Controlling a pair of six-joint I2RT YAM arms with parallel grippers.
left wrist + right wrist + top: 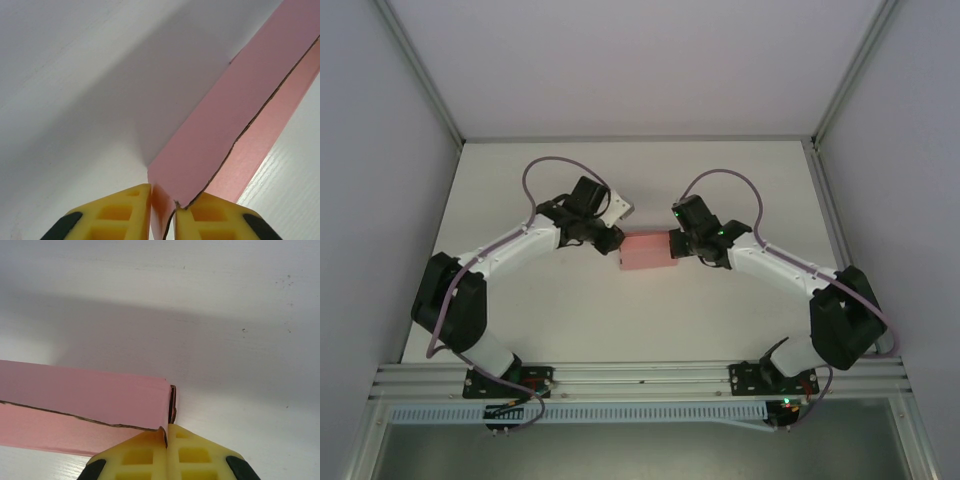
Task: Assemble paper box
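**Right end pinched, left jaws still closing, thin bite on thin card**

The small plain pink thin-card paper box [645, 250] is sitting mid-table on the white table [620, 180], between the two arms. The left gripper [618, 243] is closing on its left end. The right gripper [672, 245] is pinching its right end, jaws pressed almost flat together on a sliver of card.

Risks, as I'm reading it:
- The right grip is biting only the raw corner edge. With any outward pull, the card is likely slipping out or tearing there.
- Two arms are about to be holding one flimsy piece. If they're moving out of sync, panels are buckling off the creases rather than folding on them.
- The left jaws are about to clamp near a fold, so over-squeezing is risking a stray crease.

Views:
- Overhead is giving the layout, but not the bite depth.
- Left wrist is showing yellow fingers [125, 212] with card in a narrow gap, and a ragged cut edge running away along the box.
- Right wrist is showing the fingers [140, 455] meeting right at the corner. I can't tell whether the box is resting on the table.
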